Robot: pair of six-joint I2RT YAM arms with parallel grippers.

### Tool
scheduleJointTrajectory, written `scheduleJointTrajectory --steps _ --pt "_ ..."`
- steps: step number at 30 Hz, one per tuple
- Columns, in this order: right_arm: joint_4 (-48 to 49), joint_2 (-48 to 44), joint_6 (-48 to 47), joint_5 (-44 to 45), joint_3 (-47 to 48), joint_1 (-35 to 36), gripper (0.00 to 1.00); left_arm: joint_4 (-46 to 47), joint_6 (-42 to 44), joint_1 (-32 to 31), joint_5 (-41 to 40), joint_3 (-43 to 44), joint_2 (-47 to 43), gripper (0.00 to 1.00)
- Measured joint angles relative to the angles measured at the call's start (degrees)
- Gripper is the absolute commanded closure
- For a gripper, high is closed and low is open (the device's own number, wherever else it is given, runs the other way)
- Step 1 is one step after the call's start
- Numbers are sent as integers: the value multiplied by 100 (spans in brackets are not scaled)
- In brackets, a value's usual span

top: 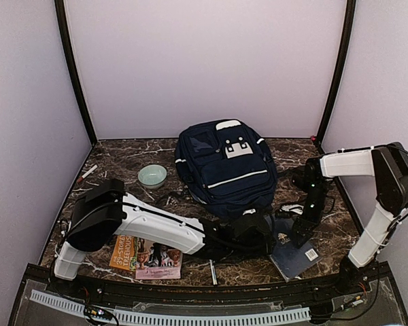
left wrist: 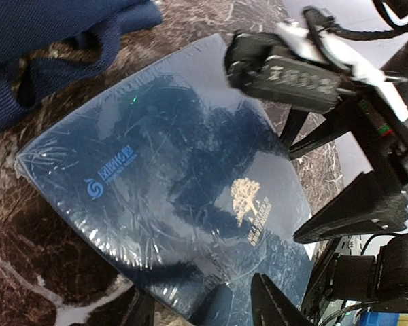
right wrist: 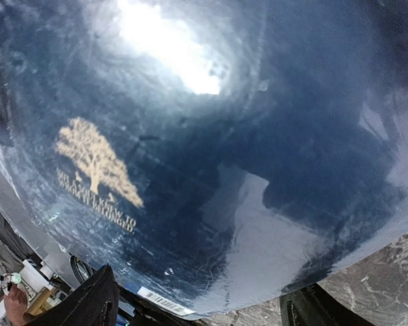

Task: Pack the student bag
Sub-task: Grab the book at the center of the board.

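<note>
The notebook (top: 292, 263) lies before the student bag (top: 224, 163).

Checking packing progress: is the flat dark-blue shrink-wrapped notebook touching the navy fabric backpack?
Apart. Left wrist view shows marble tabletop between notebook and backpack.

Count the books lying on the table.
3. The navy notebook lies front right; two colourful books lie front left, partly under the left arm. Others may hide under the backpack.
</note>
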Motion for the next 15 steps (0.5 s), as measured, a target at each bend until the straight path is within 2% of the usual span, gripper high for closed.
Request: scheduleJointTrajectory --steps 9,15 --pt "-197 -81 24 195 20 -7 20 -627 514 -179 -310 651 0 50" --pt "-195 -83 118 192 354 -11 20 -824 841 -129 -605 820 0 50"
